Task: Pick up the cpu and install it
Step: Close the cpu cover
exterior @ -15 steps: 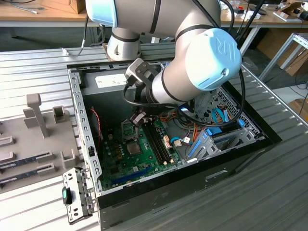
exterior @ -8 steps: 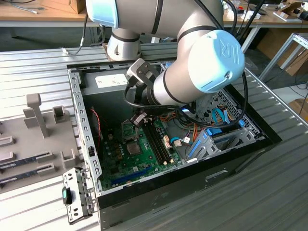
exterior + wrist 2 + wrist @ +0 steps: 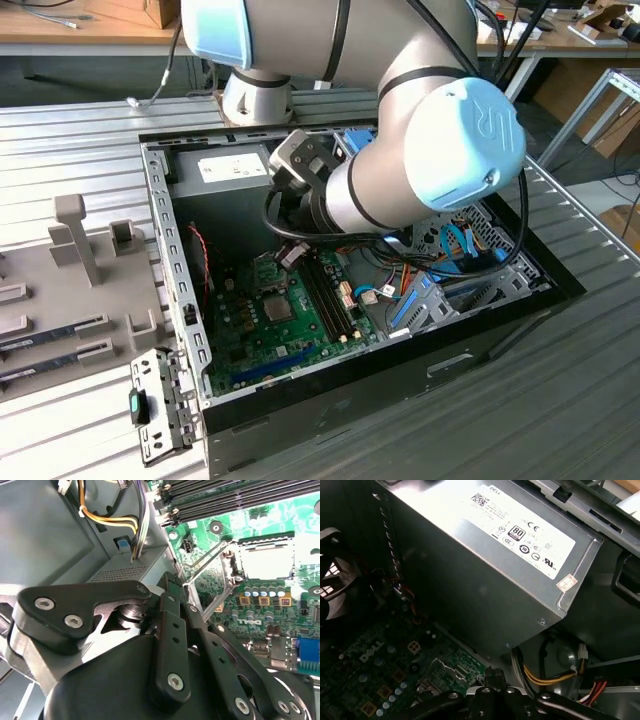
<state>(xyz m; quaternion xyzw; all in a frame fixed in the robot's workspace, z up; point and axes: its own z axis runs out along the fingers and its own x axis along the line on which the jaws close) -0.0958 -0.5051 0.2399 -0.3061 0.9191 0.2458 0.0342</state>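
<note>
Exterior view first, from the near side: the open case lies on a slatted metal table, and a loose bracket rests by its near corner on the exterior view's left. Further left a grey tray holds memory sticks. Inside the case is the green board, and in its socket lies a grey square that I take for the cpu. My pincer hangs just beyond it, low over the board and apart from the chip; it is closed, with nothing in it. In the second wrist view the socket's metal frame stands lifted, with the pale cpu seated and uncovered beside it and the black memory slots past that. In the first wrist view the grey power supply fills the far end of the case, yellow cables coming out beneath it. Behind the case stands my arm's base.
</note>
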